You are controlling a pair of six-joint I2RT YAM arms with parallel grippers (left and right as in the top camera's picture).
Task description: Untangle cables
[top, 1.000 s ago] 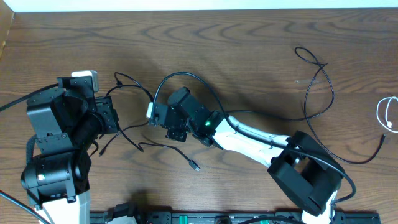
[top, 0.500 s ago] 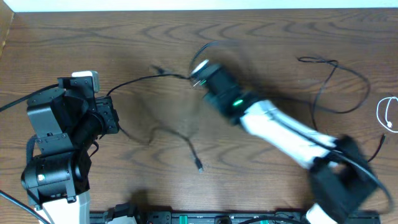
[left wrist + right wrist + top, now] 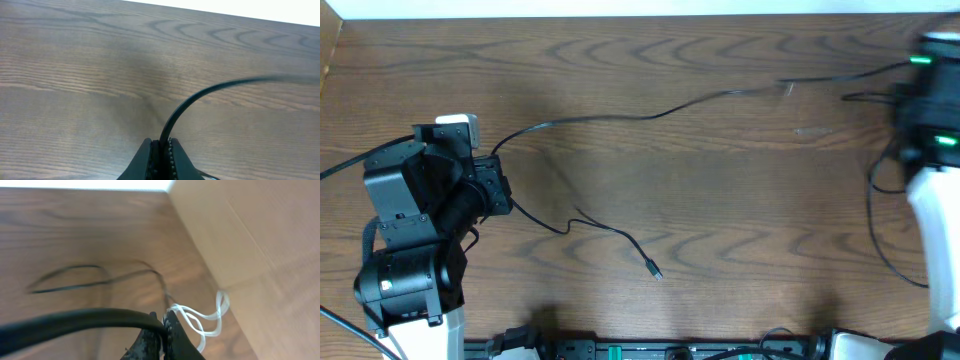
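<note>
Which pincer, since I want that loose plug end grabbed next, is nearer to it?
Left. The left pincer, shut on a black cable, sits a short way left of the plug end; the right pincer is across the table by its right edge.

Robotics laboratory bench. A left arm [image 3: 410, 240] and a right arm [image 3: 932, 225] stand at a wood-grain table [image 3: 720, 180], with a black rail [image 3: 650, 350] along its near edge.

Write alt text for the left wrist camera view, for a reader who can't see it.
The left gripper, at the bottom centre of the view, is shut on a thin black cable that rises from between its fingertips and arcs off to the right, blurring near the frame's edge. Behind it stretches a brown wood-grain table.
</note>
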